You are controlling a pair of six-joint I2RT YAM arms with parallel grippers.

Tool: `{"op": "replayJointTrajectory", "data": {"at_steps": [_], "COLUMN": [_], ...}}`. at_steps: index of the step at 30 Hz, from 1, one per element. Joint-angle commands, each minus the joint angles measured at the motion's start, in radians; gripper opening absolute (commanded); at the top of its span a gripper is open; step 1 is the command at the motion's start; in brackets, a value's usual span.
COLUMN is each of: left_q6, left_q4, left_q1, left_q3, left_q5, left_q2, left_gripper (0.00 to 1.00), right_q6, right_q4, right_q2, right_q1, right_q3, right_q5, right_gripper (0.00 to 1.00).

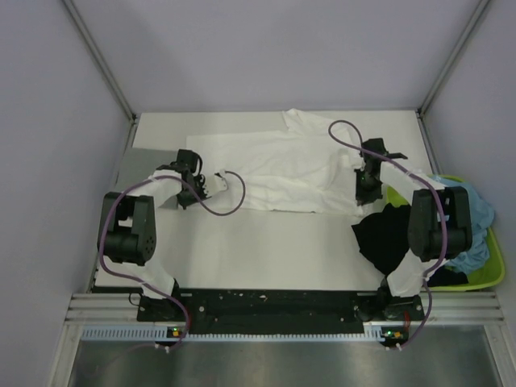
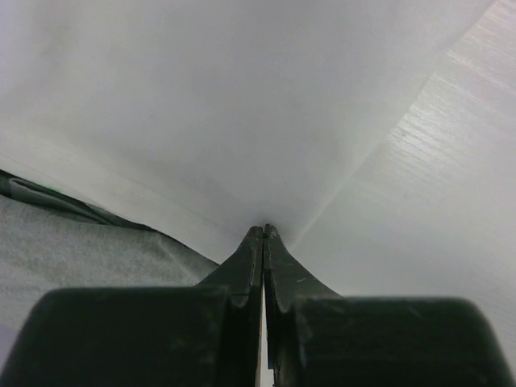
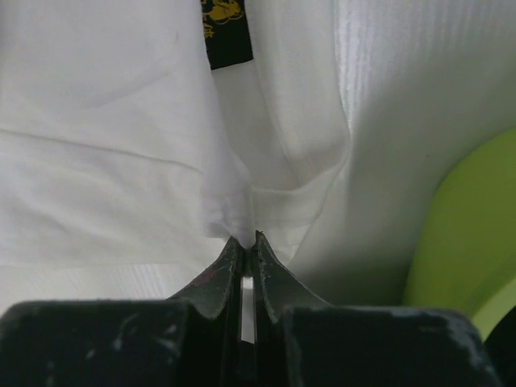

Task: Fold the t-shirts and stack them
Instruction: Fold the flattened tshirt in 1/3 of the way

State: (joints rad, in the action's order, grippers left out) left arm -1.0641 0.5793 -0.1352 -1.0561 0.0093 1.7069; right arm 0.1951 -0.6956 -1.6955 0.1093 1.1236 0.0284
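A white t-shirt lies spread across the far half of the table, with no print showing. My left gripper is at its left edge. In the left wrist view the jaws are shut, with white cloth rising from the tips. My right gripper is at the shirt's right end, shut on a bunched fold of the white cloth below a black neck label. A grey t-shirt lies at the left under my left arm and also shows in the left wrist view.
A lime-green tray stands at the right edge and shows in the right wrist view. A black t-shirt hangs over its left rim onto the table. A light blue t-shirt lies in the tray. Walls enclose the table.
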Motion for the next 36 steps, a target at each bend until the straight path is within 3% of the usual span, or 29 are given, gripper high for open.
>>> {"op": "replayJointTrajectory", "data": {"at_steps": [1,9,24,25,26,29,31,36], "left_q6": [0.003,0.044,0.105,0.105,0.102,0.102,0.104,0.148], "left_q4": [0.043,0.191,0.298,0.309,0.323,0.378,0.419,0.516], "left_q1": [0.002,0.000,-0.001,-0.001,-0.001,-0.001,-0.001,0.000], "left_q3": [0.031,0.067,0.067,0.065,0.062,0.018,-0.036,-0.238], "left_q5": [0.000,0.058,0.129,0.124,0.126,0.130,0.138,0.225], "left_q2": [-0.061,-0.107,-0.156,-0.158,-0.159,-0.155,-0.150,-0.118], "left_gripper": [0.00,0.00,0.00,0.03,0.11,0.41,0.60,0.65], "right_q6": [-0.002,-0.016,-0.026,-0.026,-0.029,-0.040,-0.049,-0.059], "right_q4": [-0.016,-0.047,-0.059,-0.059,-0.061,-0.064,-0.064,-0.067], "right_q2": [0.030,0.062,0.068,0.068,0.068,0.080,0.097,0.135], "right_q1": [-0.039,-0.059,-0.059,-0.059,-0.059,-0.059,-0.057,-0.020], "right_q3": [-0.007,-0.022,-0.024,-0.022,-0.019,0.008,0.043,0.165], "right_q5": [0.122,0.203,0.237,0.238,0.240,0.217,0.180,0.179], "right_gripper": [0.00,0.00,0.00,0.01,0.08,0.35,0.46,0.58]}}
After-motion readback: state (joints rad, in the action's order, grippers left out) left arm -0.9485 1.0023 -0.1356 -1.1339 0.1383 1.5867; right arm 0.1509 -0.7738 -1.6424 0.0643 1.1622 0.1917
